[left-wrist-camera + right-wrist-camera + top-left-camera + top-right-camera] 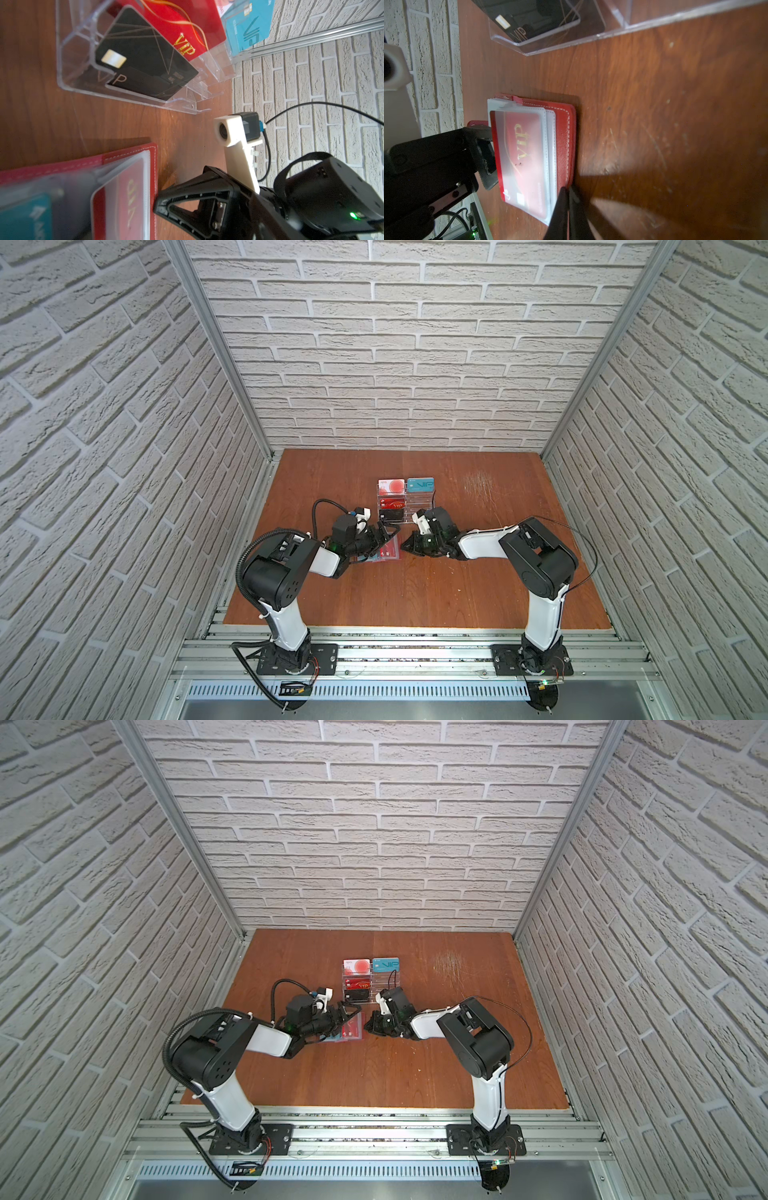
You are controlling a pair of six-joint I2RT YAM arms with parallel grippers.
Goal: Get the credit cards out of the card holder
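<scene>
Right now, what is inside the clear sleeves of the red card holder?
The card holder lies open. One sleeve holds a red card with gold VIP lettering, another a teal card. Sleeves stacked beneath are covered; their contents cannot be seen.

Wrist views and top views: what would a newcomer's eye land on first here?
The red card holder lies open on the table mid-scene, with a red VIP card showing through its clear sleeve. The left gripper gapes at the sleeve's edge, and the shut right gripper sits at the cover's rim. Just behind is a clear stand holding more cards.
</scene>
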